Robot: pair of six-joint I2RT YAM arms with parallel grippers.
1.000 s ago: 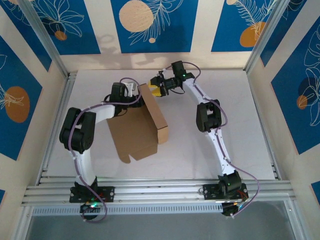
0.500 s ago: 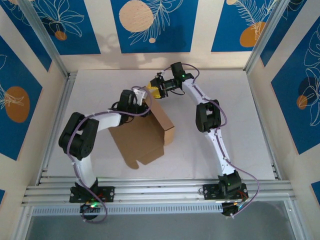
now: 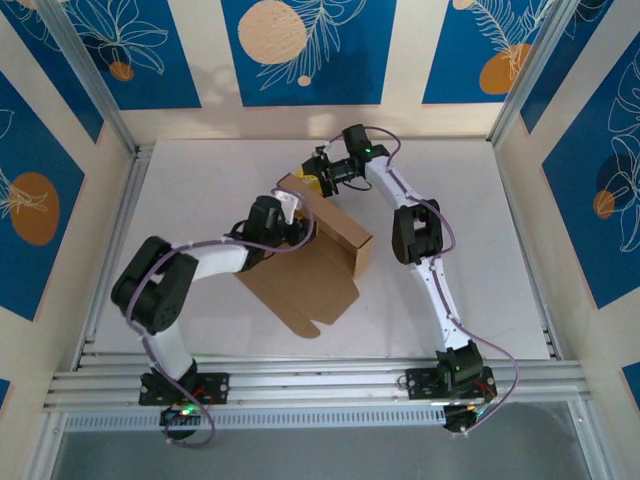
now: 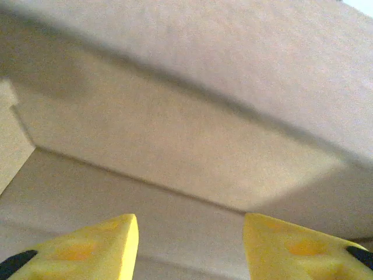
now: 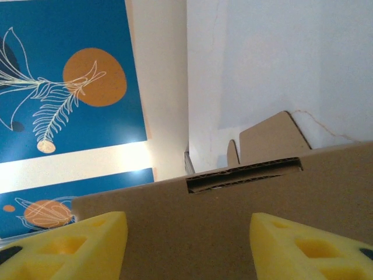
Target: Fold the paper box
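Box (image 3: 300,285) half-formed on tabletop (image 3: 480,200): left end effector (image 4: 189,233), jaws apart, reaches inside; right end effector (image 5: 187,233), jaws apart, backs its far side, likely to square it.

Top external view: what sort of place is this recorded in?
Probably a purpose-built robot test cell: white tabletop, aluminium frame rails along its near edge, printed blue-and-orange wall panels enclosing it.

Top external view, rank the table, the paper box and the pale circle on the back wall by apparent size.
Largest: table.
Then: paper box.
Smallest: pale circle.
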